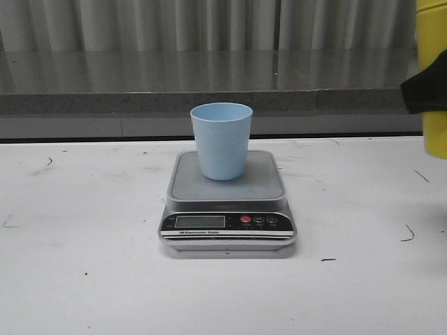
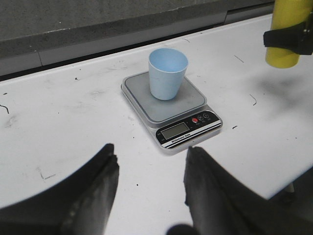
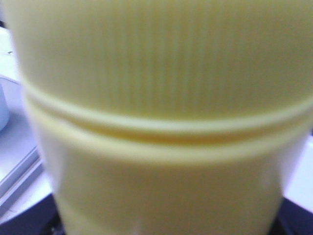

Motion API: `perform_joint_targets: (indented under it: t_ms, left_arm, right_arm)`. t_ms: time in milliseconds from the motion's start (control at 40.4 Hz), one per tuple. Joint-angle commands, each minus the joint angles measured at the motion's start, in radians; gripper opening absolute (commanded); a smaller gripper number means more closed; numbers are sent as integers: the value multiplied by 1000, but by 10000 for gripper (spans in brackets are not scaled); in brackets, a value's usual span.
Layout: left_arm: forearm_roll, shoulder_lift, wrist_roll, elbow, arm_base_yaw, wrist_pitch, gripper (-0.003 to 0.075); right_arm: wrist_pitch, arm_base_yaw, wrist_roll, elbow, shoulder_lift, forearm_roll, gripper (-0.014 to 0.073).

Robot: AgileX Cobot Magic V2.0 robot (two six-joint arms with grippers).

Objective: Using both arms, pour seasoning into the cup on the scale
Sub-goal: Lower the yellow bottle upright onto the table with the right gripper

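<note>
Scale: We find the scale flat on the white table, near the middle of the front view, with its black display panel facing the camera. One red button and two dark buttons sit on that panel.

Cup: We note the light blue cup upright on the scale platform, toward its rear half, mouth open upward. From the left wrist view the cup looks empty as far as we can see inside.

Seasoning: The yellow seasoning bottle hangs at the far right edge of the front view, clear of the table and well apart from the cup. Only part of its body shows there; its nozzle is out of frame. In the left wrist view the bottle appears upright, its base above the table surface. The right wrist view is filled by the bottle's ribbed yellow wall, blurred by closeness.

Right gripper: We see the right gripper as a black mass clamped around the bottle's body, bearing its weight.

Left gripper: The left gripper sits high over the near side of the table, its two dark fingers spread wide with nothing between them, short of the scale.

Table: Scuffed white surface with small dark marks.
</note>
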Motion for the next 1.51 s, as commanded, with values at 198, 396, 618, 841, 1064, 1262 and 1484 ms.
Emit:
perform_joint_targets:
  t_ms: [198,396,618,841,1064,1262,1484]
  left_arm:
    - [-3,8,-3,-26,-6,-72,313]
    - [-3,8,-3,-26,-6,-72,313]
    - [-3,8,-3,-26,-6,-72,313]
    - [-3,8,-3,-26,-6,-72,313]
    - [-3,8,-3,-26,-6,-72,313]
    - [-3,8,-3,-26,-6,-72,313]
    - [-3,8,-3,-26,-6,-72,313]
  right_arm:
    - [-406,-9,-283,-45,225,207,346]
    - [-550,-9,-298,-105,394,267,346]
    - [-586,-9,-330,-194,502,277,350]
    - [-576,-9,-331,-242,558,281,454]
    - [-553,-9,-331,-244,559,282,603]
    - [-535,-9,-331,-230,550,286,647]
    - [-478,-9,-331,-144,473,358,647]
